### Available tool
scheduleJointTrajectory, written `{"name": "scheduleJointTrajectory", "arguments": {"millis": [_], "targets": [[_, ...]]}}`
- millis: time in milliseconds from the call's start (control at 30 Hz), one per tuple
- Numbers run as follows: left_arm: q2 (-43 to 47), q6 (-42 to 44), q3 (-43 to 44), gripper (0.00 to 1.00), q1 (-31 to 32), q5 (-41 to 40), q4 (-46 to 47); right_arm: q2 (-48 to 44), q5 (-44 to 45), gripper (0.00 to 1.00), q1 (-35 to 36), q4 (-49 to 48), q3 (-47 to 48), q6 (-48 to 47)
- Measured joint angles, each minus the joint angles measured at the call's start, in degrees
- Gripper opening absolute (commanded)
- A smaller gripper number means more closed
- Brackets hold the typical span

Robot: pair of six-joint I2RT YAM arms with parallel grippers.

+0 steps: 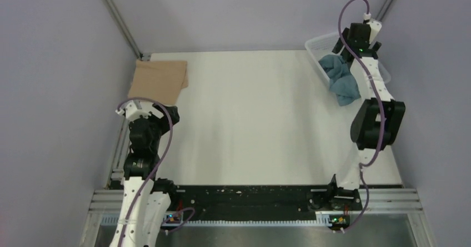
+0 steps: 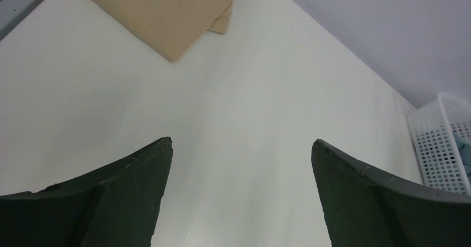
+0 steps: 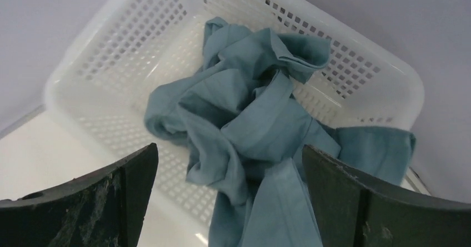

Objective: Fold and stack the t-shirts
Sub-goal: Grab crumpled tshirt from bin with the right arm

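Observation:
A tan-beige t-shirt (image 1: pixel 159 80) lies folded flat at the table's far left corner; the left wrist view shows the tan-beige t-shirt (image 2: pixel 161 8) at the top left. My left gripper (image 2: pixel 241 144) stands open over bare table, a little nearer than that shirt. The teal-blue t-shirt (image 1: pixel 340 79) lies crumpled in a white mesh basket (image 1: pixel 316 47) at the far right, part of it spilling over the rim. In the right wrist view the teal-blue t-shirt (image 3: pixel 250 125) bunches up in the basket (image 3: pixel 111 53). My right gripper (image 3: pixel 230 150) hangs open above it, cloth showing between the fingers, nothing gripped.
The white table (image 1: pixel 255 119) runs between the two arms. Grey walls close in the left, right and far sides. A black rail (image 1: pixel 244 194) with the arm bases lines the near edge. The basket's corner (image 2: pixel 441 147) shows at the left wrist view's right edge.

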State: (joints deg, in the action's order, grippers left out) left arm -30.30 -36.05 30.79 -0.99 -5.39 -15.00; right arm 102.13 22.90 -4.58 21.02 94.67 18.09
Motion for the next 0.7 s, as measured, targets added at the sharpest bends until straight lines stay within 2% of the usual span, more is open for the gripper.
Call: {"name": "scheduleJointTrajectory", "arguments": {"millis": [167,233,267,300,367,433,567,700], "targets": [[-1.88,0.02,0.0,0.99,0.0,0.0,0.07,18.03,-2.78,0.99,-2.6,8.57,14.91,-0.02],[-2.69,0.02,0.0,0.99,0.0,0.0,0.31,22.91,-4.68,0.93,-2.93,10.8,17.03,0.15],[-3.08,0.04,0.0,0.99,0.0,0.0,0.44,24.68,-5.38,0.87,-3.1,11.89,17.25,0.26],[-3.45,0.04,0.0,0.99,0.0,-0.02,0.46,26.23,-5.9,0.74,-3.13,13.11,17.25,0.5],[-4.26,0.04,0.0,0.99,0.0,-0.04,0.44,28.87,-6.54,0.31,-3.13,15.13,17.49,0.81],[-4.96,0.04,0.0,0.99,0.0,-0.04,0.44,30.21,-6.99,0.02,-3.13,16.24,17.94,1.05],[-5.68,0.04,0.0,0.99,0.0,0.02,0.37,28.85,-7.98,0.0,-3.13,16.37,19.54,2.01],[-5.38,0.02,0.0,0.99,0.0,0.04,0.22,21.51,-10.14,0.0,-3.1,15.96,19.28,1.88]]}}
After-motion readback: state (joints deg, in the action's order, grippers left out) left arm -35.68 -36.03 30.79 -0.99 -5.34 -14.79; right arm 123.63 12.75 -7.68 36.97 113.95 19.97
